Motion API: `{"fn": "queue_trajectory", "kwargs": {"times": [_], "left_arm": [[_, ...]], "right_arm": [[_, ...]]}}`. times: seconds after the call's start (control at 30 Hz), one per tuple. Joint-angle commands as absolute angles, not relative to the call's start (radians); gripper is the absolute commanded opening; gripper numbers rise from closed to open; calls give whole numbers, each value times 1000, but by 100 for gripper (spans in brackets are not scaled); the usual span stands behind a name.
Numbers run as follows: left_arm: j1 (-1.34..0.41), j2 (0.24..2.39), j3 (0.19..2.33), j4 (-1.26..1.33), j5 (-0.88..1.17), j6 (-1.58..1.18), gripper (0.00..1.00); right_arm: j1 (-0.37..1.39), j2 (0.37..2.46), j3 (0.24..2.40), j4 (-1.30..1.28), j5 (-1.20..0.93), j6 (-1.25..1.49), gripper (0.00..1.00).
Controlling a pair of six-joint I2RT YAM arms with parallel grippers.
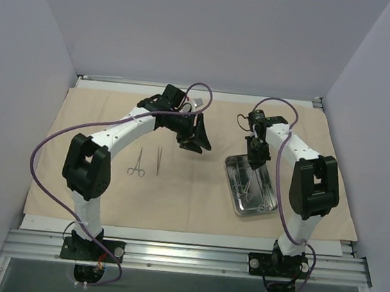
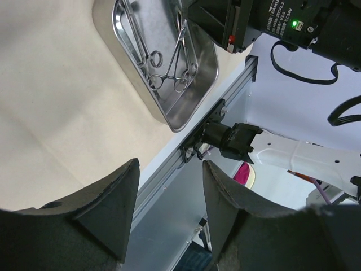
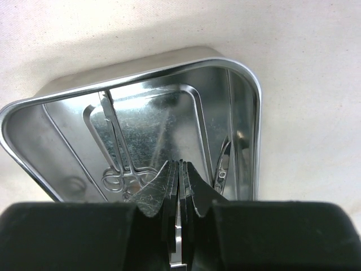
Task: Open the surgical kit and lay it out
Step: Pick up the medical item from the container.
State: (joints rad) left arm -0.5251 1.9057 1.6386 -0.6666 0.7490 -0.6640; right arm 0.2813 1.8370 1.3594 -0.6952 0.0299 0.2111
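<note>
Since I only have the cameras to steer by, I read the table from its near edge outward. The beige wrapping cloth (image 1: 189,201) lies opened flat across most of the frame. Left of centre, one pair of ring-handled forceps (image 1: 137,163) and a pair of tweezers (image 1: 158,161) lie side by side on it, close but not touching.

Lower right of centre sits the steel tray (image 3: 152,118), with the other instruments inside it. The right gripper (image 3: 179,164) is down inside the tray with its fingers pressed together. A thin bright sliver shows between the pads, but I cannot tell whether that is an instrument pinched there. Another pair of tray forceps (image 3: 115,144) lies just left of the fingertips.

Farther back, near the middle of the top view, the left gripper (image 2: 170,166) hangs above the cloth with its fingers standing moderately apart and nothing between them.

My worries from here:
- The rings in the tray overlap, so a lift could drag a second instrument up — and drop it.
- So thin a piece may swivel or slip in a tip-only pinch.
- Fingertips catching the tray wall would shove the tray and ruck the cloth.
- The arms sit close, so carrying across to the laid-out row risks a clash.
</note>
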Motion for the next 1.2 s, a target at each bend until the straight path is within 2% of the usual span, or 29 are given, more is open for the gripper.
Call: {"fn": "queue_trajectory", "kwargs": {"times": [0.0, 0.3, 0.53, 0.8, 1.17], "left_arm": [[-548, 1920, 1689, -562, 773, -640, 58], [-641, 1994, 1588, -118, 762, -672, 64], [-727, 2008, 1470, 133, 689, -683, 64], [-732, 2003, 1444, 166, 706, -700, 63], [-673, 1947, 1465, 43, 707, -598, 61]], "right_arm": [[285, 1756, 1356, -749, 63, 207, 0], [284, 1704, 1295, -718, 37, 233, 0], [282, 1666, 1294, -741, 41, 249, 0], [278, 1632, 1390, -802, 83, 244, 0], [276, 1631, 1437, -822, 100, 213, 0]]}}
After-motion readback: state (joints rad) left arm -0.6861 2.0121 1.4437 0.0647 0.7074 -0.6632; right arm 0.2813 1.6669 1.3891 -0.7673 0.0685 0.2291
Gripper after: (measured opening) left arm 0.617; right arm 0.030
